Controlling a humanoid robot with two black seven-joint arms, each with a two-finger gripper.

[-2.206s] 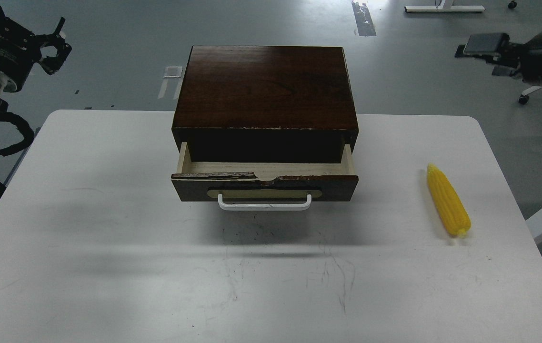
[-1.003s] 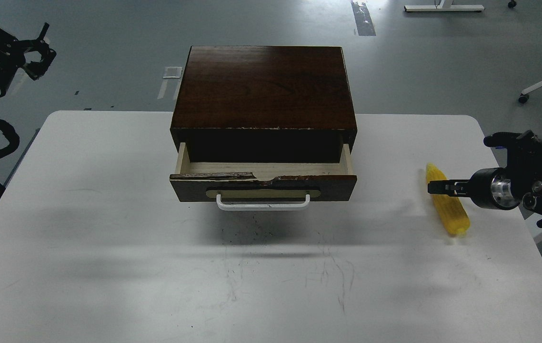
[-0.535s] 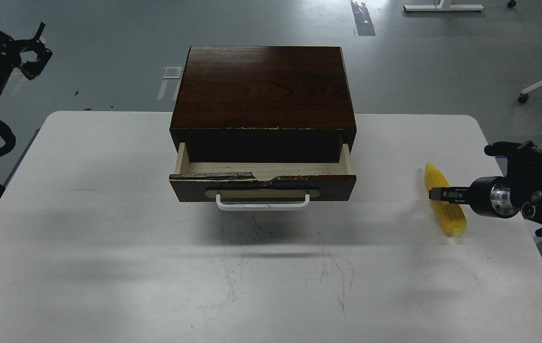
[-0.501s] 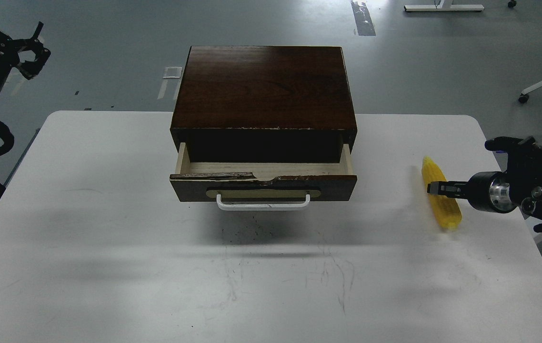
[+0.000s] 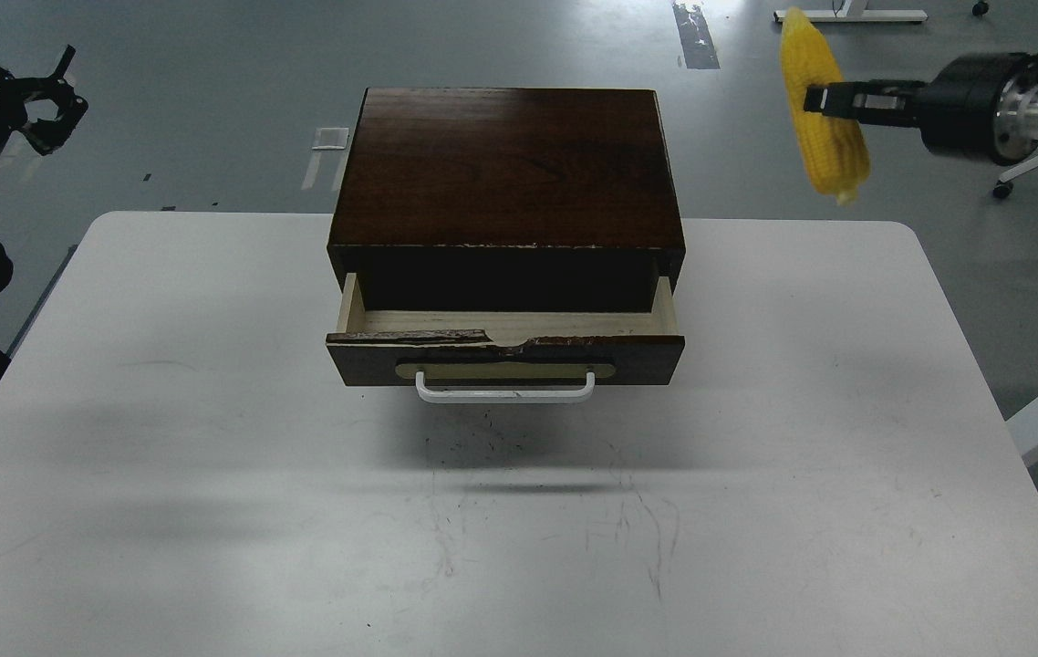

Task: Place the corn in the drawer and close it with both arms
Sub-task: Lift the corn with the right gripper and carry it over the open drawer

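Head view: the wooden box (image 5: 508, 169) is sitting mid-table (image 5: 209, 456), its drawer (image 5: 505, 351) standing partly open with nothing blocking its opening. The right gripper (image 5: 818, 98) is pinching the corn (image 5: 820, 109) in the air, right of the box. The corn's long axis is running near vertical, tapered tip up. The left gripper (image 5: 49, 91) is hovering far left, prongs spread, holding nothing.

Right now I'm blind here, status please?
Right gripper shut on corn, held high. Left gripper open, empty. Drawer open, nothing blocking it.
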